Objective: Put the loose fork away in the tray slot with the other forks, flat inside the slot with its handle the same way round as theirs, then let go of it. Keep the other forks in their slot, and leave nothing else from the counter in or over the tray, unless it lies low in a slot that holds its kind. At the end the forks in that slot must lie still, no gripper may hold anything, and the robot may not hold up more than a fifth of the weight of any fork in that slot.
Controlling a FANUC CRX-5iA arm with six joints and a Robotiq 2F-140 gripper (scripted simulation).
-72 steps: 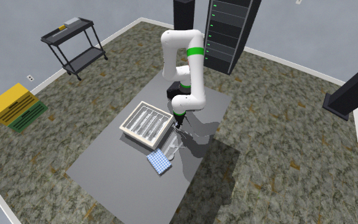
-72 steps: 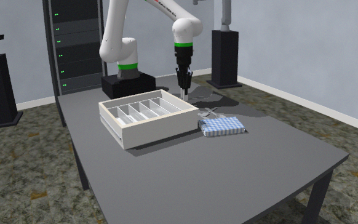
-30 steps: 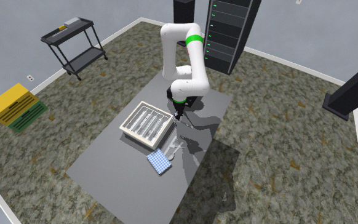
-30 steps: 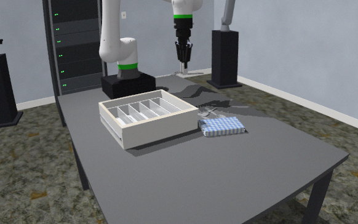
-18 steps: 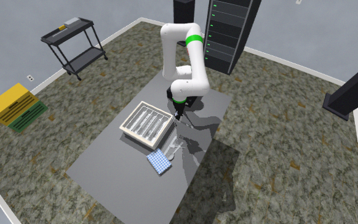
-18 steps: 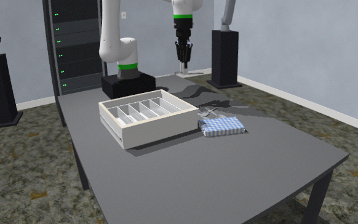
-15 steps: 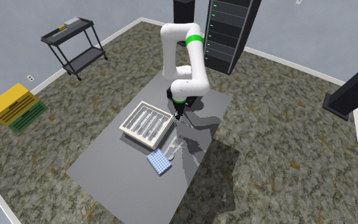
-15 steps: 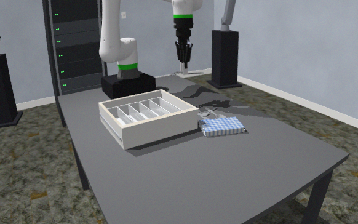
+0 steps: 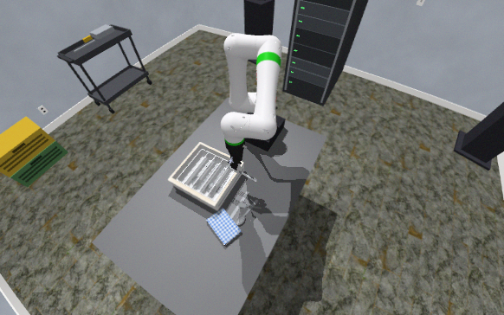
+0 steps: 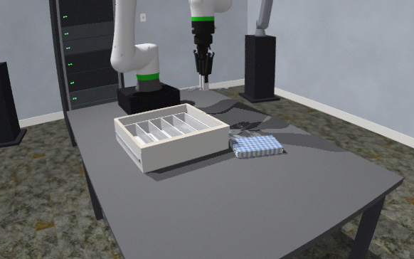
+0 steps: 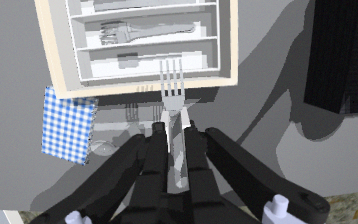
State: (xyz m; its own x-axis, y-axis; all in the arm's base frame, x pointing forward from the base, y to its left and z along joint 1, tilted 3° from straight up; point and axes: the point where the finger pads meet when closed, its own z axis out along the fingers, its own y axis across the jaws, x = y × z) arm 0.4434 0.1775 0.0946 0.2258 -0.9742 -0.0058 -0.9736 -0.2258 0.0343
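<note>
My gripper (image 11: pixel 175 117) (image 9: pixel 235 163) (image 10: pixel 203 72) is shut on the loose fork (image 11: pixel 172 82) (image 10: pixel 198 87), gripping its handle. It holds the fork in the air. In the wrist view the tines reach over the near rim of the cream cutlery tray (image 11: pixel 111 90) (image 9: pixel 190 191) (image 10: pixel 183 147) and its nearest slot. The other forks (image 11: pixel 131 32) lie flat in the second slot from that rim, tines pointing left in the wrist view. The held fork lies crosswise to them. The nearest slot is empty.
A blue checked cloth (image 9: pixel 224 227) (image 10: pixel 258 146) (image 11: pixel 67 130) lies on the counter beside the tray. A spoon (image 11: pixel 103 147) and other loose cutlery (image 10: pixel 242 129) lie beside the cloth. The arm's black base (image 10: pixel 148 97) stands behind the tray.
</note>
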